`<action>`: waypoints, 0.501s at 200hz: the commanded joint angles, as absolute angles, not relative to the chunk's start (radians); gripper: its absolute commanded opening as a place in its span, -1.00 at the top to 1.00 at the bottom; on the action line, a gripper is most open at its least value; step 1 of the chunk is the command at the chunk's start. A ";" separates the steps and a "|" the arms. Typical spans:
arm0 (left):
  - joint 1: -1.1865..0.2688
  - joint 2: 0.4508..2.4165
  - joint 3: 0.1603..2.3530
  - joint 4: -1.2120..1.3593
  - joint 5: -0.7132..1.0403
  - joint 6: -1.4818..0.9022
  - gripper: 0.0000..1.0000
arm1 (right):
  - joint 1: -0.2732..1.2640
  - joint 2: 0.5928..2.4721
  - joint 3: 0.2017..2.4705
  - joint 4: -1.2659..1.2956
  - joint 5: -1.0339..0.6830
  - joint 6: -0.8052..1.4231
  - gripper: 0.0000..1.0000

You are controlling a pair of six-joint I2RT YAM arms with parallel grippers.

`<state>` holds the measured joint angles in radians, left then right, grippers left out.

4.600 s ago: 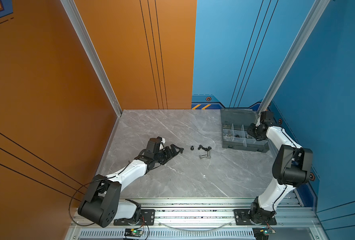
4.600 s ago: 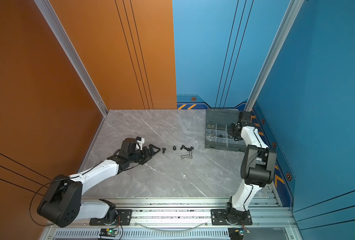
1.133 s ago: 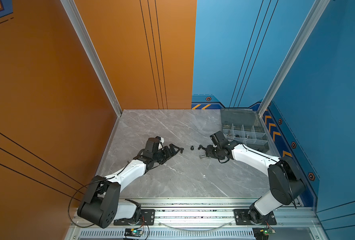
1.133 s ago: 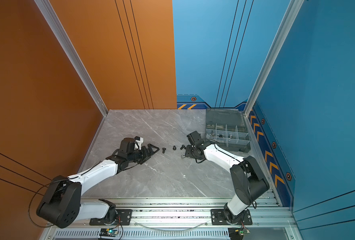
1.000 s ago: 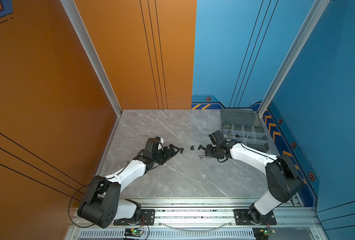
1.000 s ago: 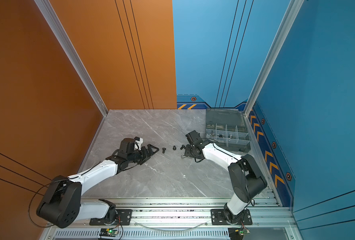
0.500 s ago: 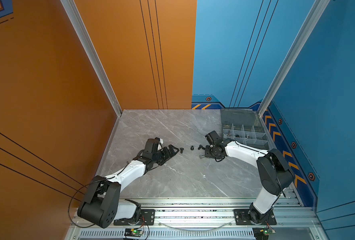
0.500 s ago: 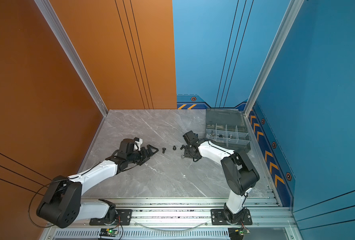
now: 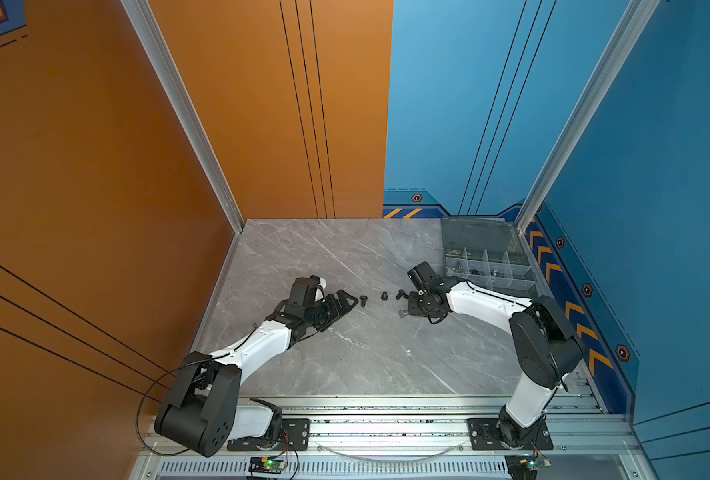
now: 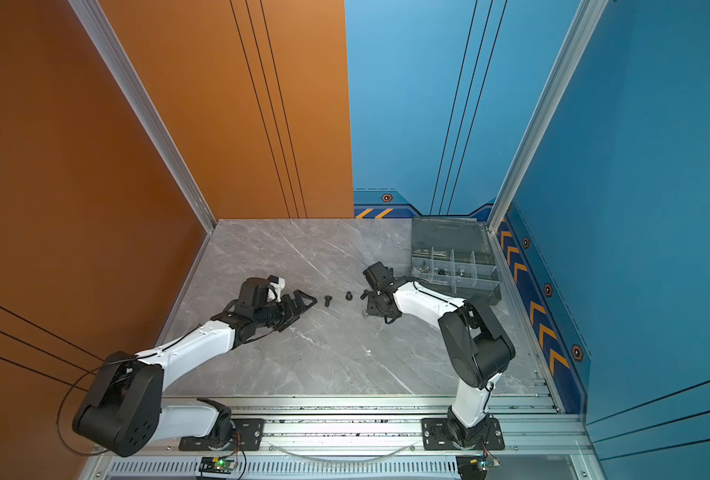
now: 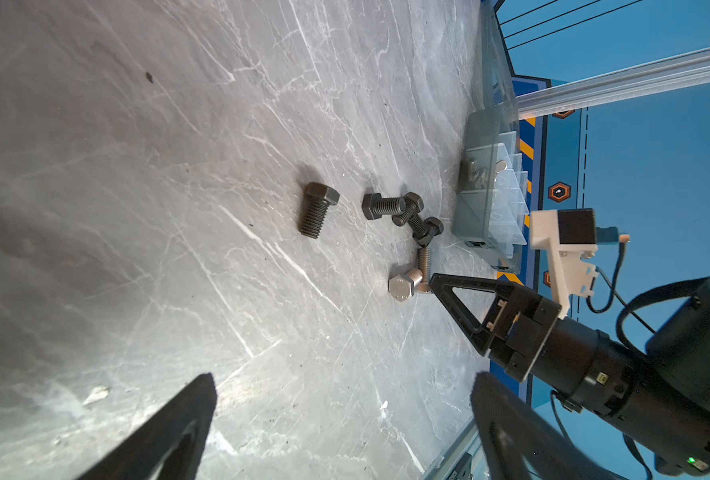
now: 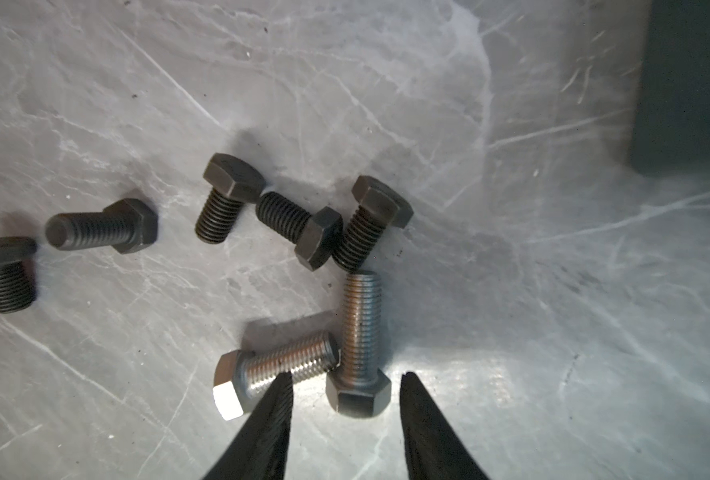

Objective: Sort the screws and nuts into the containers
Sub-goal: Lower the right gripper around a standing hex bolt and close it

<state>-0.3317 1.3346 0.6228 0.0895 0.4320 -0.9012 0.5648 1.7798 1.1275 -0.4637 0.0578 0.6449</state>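
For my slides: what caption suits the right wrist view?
Open right gripper straddles the hex head of one silver screw, beside a second silver screw and five black screws.

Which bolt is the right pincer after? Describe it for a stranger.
On the table, near the organiser box, lies a cluster of bolts, mostly black. It is the silver bolt whose hex head sits between the tips of the right pincer; the other silver bolt lies crosswise beside it.

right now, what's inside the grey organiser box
In both top views the organiser box holds small silver and dark pieces in its clear-divided compartments. They are too small to tell screws from nuts, and the near wall and dividers hide parts of the floors.
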 commanded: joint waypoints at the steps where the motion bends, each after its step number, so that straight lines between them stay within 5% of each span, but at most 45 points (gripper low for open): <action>1: -0.320 1.316 0.611 0.065 0.437 -0.873 -0.95 | 0.569 1.812 1.154 -0.504 0.092 0.621 0.13; 100: -0.316 1.327 0.613 0.069 0.442 -0.871 -0.95 | 0.564 1.834 1.153 -0.515 0.102 0.601 0.28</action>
